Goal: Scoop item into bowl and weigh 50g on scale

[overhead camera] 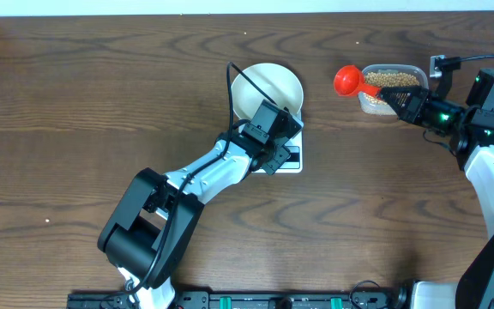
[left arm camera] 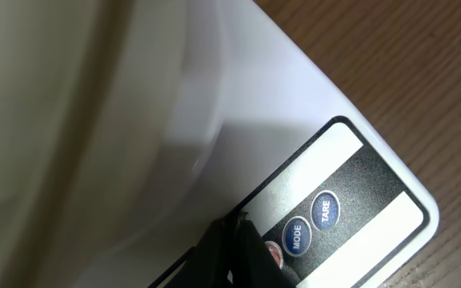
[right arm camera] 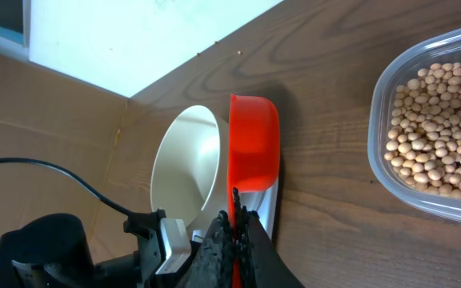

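**Entry 1, left claw** [left arm camera: 235, 228]: fingers together, nothing between them. I am pointing the joined tips at the control strip of the white rectangular digital scale [left arm camera: 374, 184]. The small round red button [left arm camera: 273, 254] is sitting at 4 o'clock from the tips, just beside them. I cannot tell whether the tips are touching the strip.

**Entry 2, right claw** [right arm camera: 234, 236]: clamped on the handle of the red plastic scoop [right arm camera: 253, 140]. I am holding the scoop cup, which is looking empty to me, between bowl and tub.

**Entry 3, white round bowl** [overhead camera: 268, 86]: sitting on the scale, empty, with the control strip at its 5 o'clock in the overhead view.

**Entry 4, pale-tan round beans** [right arm camera: 442, 132]: all lying in the clear rounded plastic tub [right arm camera: 377, 128], at 3 o'clock from the bowl and well apart from it.

**Entry 5, step in hand, as I am judging it:** readying the scale before any scooping.
- I am aiming to press one button only, straight down, without leaning on the platform or nudging the bowl.
- The blue round TARE button [left arm camera: 325, 209] is lying at 2 o'clock from the tips, and zeroing with the bowl aboard matters.
- The display is hidden behind the claw, so I am planning to lift clear and read it.
- The right claw is waiting near the tub.
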